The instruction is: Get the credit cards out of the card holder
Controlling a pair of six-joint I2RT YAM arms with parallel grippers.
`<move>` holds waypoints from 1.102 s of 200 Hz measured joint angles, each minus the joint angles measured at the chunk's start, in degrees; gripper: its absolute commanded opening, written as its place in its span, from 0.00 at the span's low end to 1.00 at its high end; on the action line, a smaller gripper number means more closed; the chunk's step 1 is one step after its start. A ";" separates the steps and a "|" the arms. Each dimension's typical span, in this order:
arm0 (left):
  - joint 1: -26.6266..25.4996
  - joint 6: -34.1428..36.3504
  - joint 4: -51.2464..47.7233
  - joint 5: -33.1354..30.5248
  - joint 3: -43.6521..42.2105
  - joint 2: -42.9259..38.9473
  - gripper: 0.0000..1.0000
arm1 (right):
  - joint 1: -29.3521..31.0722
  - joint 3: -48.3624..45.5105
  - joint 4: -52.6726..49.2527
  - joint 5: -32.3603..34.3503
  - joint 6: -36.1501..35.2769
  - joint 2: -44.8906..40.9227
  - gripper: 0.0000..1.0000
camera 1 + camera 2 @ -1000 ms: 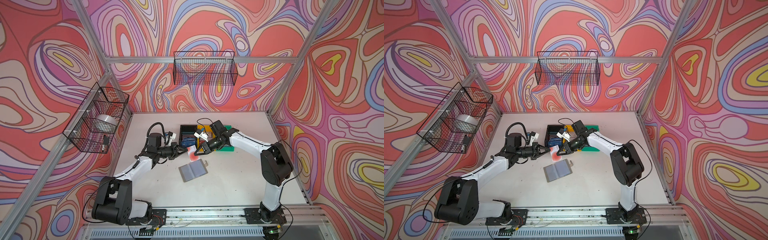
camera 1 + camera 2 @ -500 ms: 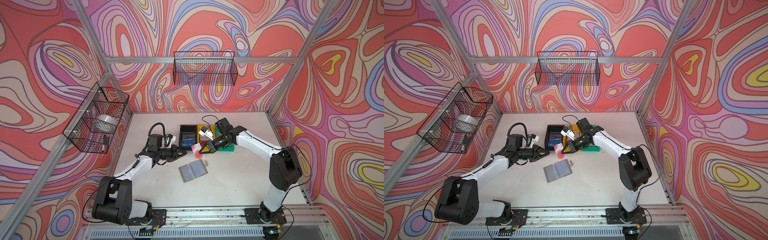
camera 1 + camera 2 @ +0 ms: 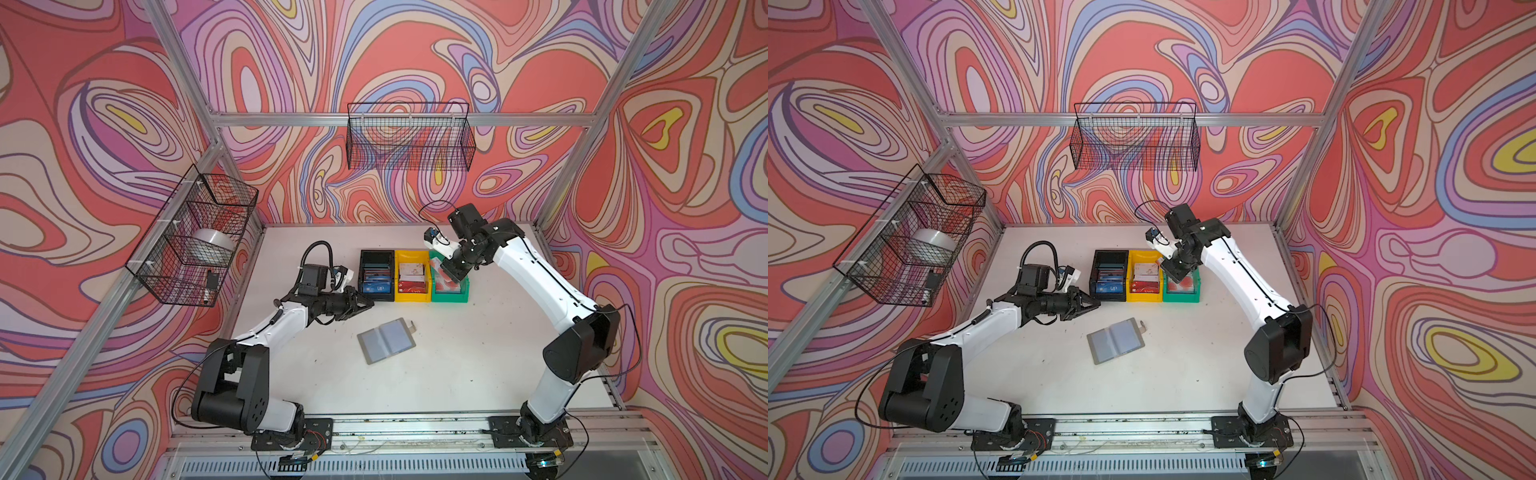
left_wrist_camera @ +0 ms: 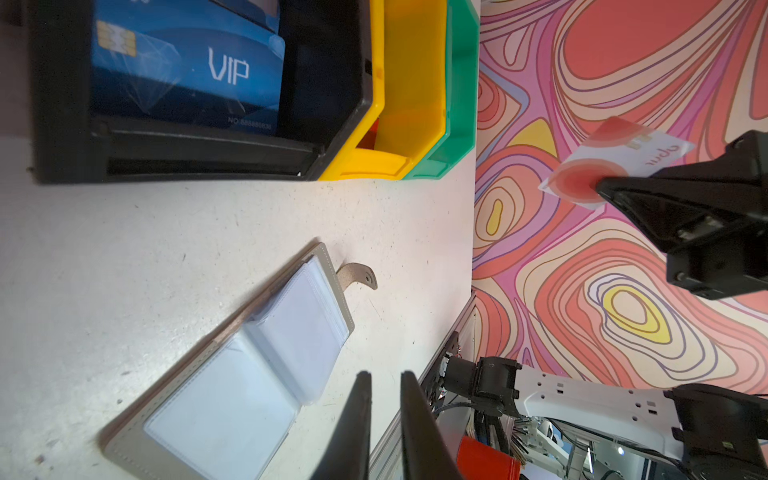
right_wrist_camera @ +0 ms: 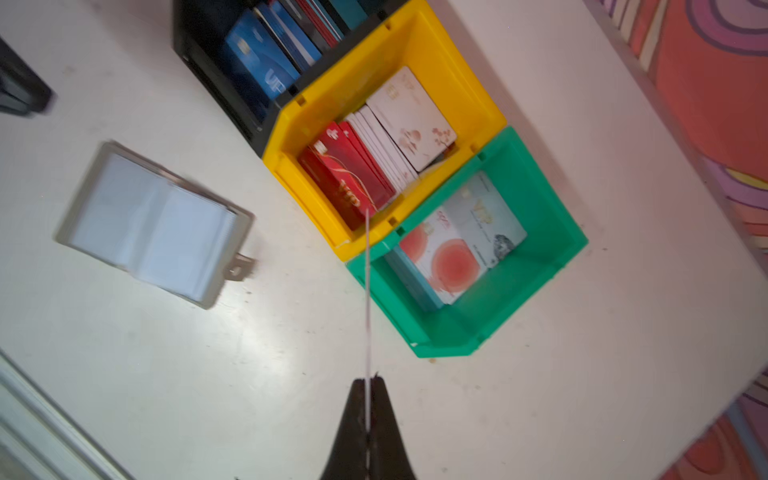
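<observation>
The grey card holder point(image 3: 386, 340) point(image 3: 1115, 340) lies open and flat on the white table, its clear sleeves point(image 4: 232, 374) showing no card inside. My right gripper point(image 3: 449, 277) point(image 5: 367, 380) is shut on a pale credit card with red circles point(image 4: 615, 166), seen edge-on in the right wrist view point(image 5: 367, 291). It holds the card above the green bin point(image 3: 451, 297). My left gripper point(image 3: 370, 305) point(image 4: 384, 376) hovers left of the holder, jaws a narrow gap apart with nothing between them.
Three bins stand in a row behind the holder: a black bin point(image 3: 376, 254) with blue cards, a yellow bin point(image 3: 411, 297) with red and pale cards, and the green one with pale cards. Wire baskets hang on the back wall point(image 3: 409, 137) and left wall point(image 3: 195, 237).
The grippers met at the card over the holder. The left one let go and stayed about where it was; the right one carried the card to the back right, over the green bin.
</observation>
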 measured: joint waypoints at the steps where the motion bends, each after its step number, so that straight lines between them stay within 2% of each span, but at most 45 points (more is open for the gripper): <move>1: 0.00 0.02 0.00 0.00 0.00 0.00 0.17 | -0.04 0.00 -0.02 0.28 -0.24 0.09 0.00; 30: 0.00 0.24 -0.39 -0.42 0.00 0.00 0.17 | -0.76 -0.90 -0.31 7.98 -8.02 2.67 0.00; 70: 0.00 0.22 -0.44 -0.76 0.00 0.00 0.17 | -1.07 -0.96 0.72 11.37 -15.41 4.70 0.00; 139: 0.00 0.13 -0.35 -1.07 -0.02 0.00 0.17 | -2.58 -0.94 2.60 11.37 -23.08 10.45 0.00; 220: 0.00 -0.57 -0.20 -1.70 -0.02 0.00 0.17 | -3.78 -1.27 4.44 8.31 -27.76 13.09 0.00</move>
